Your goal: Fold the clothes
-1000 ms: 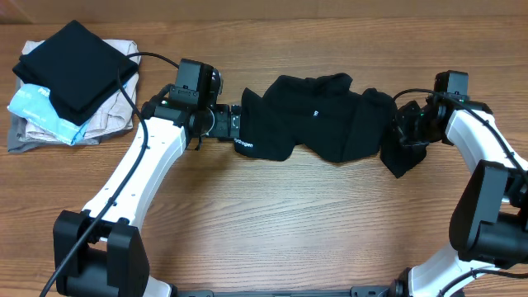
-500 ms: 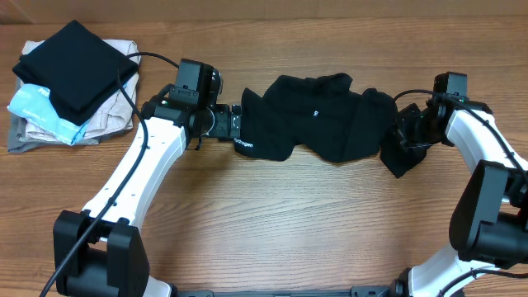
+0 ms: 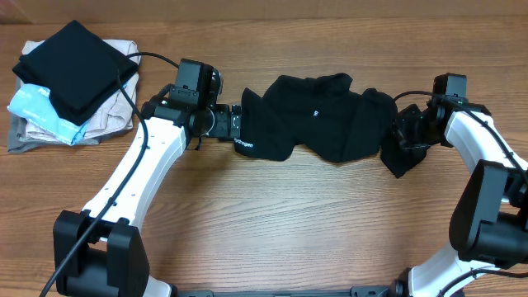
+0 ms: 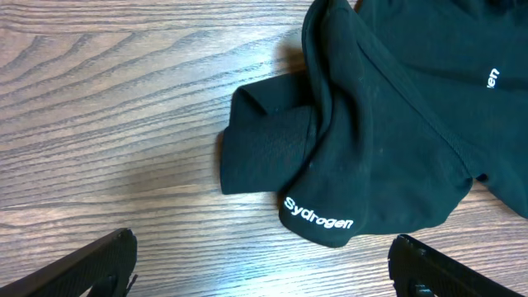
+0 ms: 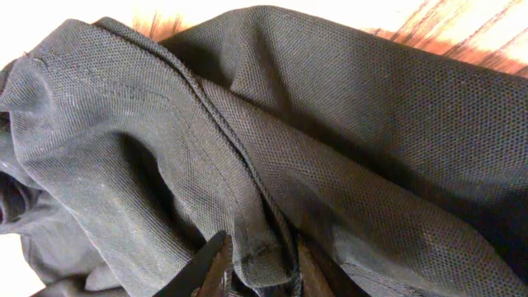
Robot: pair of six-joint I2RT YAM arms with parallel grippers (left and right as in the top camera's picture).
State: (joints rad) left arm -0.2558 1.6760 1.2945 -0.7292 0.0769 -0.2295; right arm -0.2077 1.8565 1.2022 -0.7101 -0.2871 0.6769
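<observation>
Landmark: pile point(image 3: 111, 120) of folded garments on the wooden table point(image 3: 272, 223), a black one on top, light-blue, beige and grey beneath.

Shirt point(image 3: 322, 124): black, lying on the table well to the right of the pile, crumpled and stretched into a long band running away from it.

Shirt's near end: the end facing the pile, rolled into a sleeve-like tube in the left wrist view point(image 4: 371, 140), with white lettering point(image 4: 318, 214) on its lower edge.

Shirt's far end: the end farthest from the pile, drooping to a point toward the table's front edge.

Left gripper point(image 3: 233, 124): between the pile and the shirt, right at the shirt's near end; released, fingers spread wide in its own camera point(image 4: 260, 242), nothing between them, cloth just ahead of the tips.

Right gripper point(image 3: 406, 132): beyond the shirt from the pile, at the far end; part open around a fold of the shirt point(image 5: 247, 124), fingers not yet closed on the seam between them.

White mark point(image 3: 316, 113): small, on the shirt's upper middle, on the side away from the pile.
</observation>
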